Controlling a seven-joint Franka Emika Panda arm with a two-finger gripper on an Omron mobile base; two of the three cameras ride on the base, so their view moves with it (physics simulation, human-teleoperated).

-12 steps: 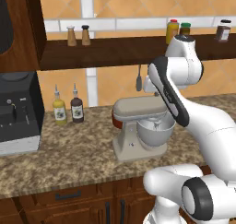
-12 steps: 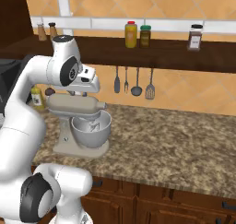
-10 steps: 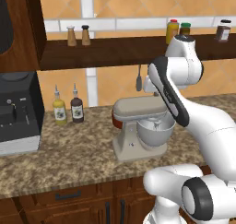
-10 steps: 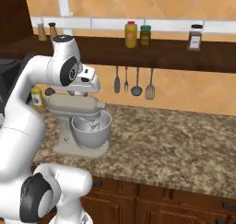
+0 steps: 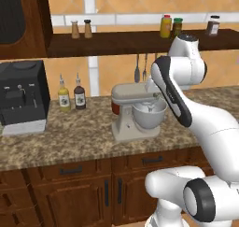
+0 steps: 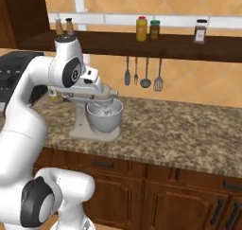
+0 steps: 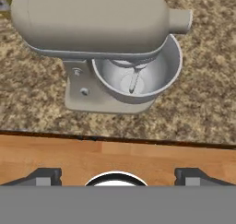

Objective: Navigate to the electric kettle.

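The base has moved back from where it was half a second ago: the tool (image 7: 118, 174), fingertips wide apart and empty, hangs above the stand mixer (image 5: 137, 116) on the granite desk (image 6: 189, 134), coffee machine (image 5: 22, 97) left of the mixer.

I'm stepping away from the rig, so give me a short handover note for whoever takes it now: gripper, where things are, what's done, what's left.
Gripper: hovers above the stand mixer, fingertips set wide apart, nothing between them.
Scene: the mixer stands on the granite counter; a black coffee machine sits at the counter's left end, two sauce bottles beside it, utensils hang on the wall, jars on the shelf.
Done: base has started backing away from the mixer.
Left: no electric kettle appears in these views; keep driving along the counter to find it.
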